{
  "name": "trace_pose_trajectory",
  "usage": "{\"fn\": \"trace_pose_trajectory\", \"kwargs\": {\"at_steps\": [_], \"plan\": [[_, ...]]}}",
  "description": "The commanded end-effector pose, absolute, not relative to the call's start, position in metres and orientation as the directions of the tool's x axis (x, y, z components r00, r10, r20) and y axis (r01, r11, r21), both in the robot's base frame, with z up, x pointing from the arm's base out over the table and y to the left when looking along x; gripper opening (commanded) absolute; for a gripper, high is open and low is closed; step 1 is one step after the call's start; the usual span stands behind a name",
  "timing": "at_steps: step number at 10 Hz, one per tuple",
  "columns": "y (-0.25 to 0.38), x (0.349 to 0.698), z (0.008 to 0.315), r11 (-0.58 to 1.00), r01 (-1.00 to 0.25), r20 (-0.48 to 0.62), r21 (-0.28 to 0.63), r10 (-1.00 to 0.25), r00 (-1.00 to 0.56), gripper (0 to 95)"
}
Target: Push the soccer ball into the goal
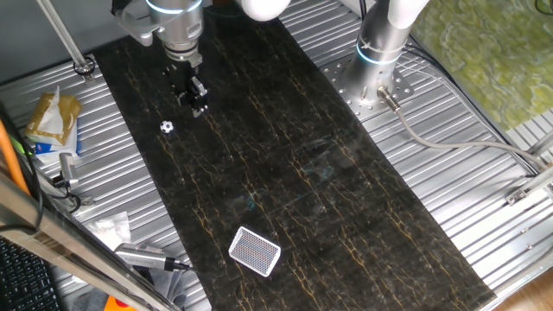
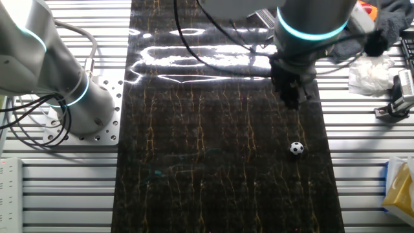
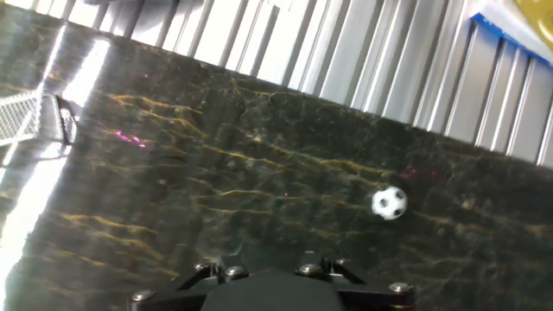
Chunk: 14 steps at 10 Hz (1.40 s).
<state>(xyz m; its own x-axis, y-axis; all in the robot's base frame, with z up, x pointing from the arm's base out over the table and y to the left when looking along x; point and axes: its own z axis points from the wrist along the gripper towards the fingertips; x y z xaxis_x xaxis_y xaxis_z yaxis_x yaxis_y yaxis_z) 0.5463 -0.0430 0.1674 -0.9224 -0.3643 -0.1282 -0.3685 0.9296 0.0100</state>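
In one fixed view, a long dark marble-patterned mat (image 1: 294, 164) with gold veining is laid over a ribbed metal table (image 1: 449, 216). The soccer ball (image 1: 167, 127), a small white sphere with black patches, is seated on the mat near its left edge, just beside and below the gripper (image 1: 195, 102); the two are apart. The goal (image 1: 255, 251), a flat rounded-rectangle white frame filled with fine dark mesh, is located well apart from the ball at the near end of the mat, its long axis set diagonally to the mat edges. In the other fixed view, the gripper (image 2: 292, 98) is held over the glossy mat (image 2: 213, 129), and the soccer ball (image 2: 296, 148) is found below it near the right edge. The jaws are partly open. In the hand view, the soccer ball (image 3: 389, 203) is seen right of centre on the mat (image 3: 216, 190), the goal (image 3: 34, 121) is cut by the left edge, and the gripper base and finger linkages are visible.
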Motion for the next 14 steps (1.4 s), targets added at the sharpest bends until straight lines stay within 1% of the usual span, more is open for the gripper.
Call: {"fn": "trace_pose_trajectory", "kwargs": {"at_steps": [1, 10, 14], "plan": [[-0.044, 0.548, 0.163, 0.929, -0.370, -0.132, 0.011, -0.366, -0.921, 57.0], [-0.039, 0.588, 0.138, 0.917, -0.399, -0.095, 0.017, -0.396, -0.913, 57.0], [-0.039, 0.597, 0.126, 0.912, -0.411, -0.093, 0.011, -0.408, -0.908, 57.0]]}}
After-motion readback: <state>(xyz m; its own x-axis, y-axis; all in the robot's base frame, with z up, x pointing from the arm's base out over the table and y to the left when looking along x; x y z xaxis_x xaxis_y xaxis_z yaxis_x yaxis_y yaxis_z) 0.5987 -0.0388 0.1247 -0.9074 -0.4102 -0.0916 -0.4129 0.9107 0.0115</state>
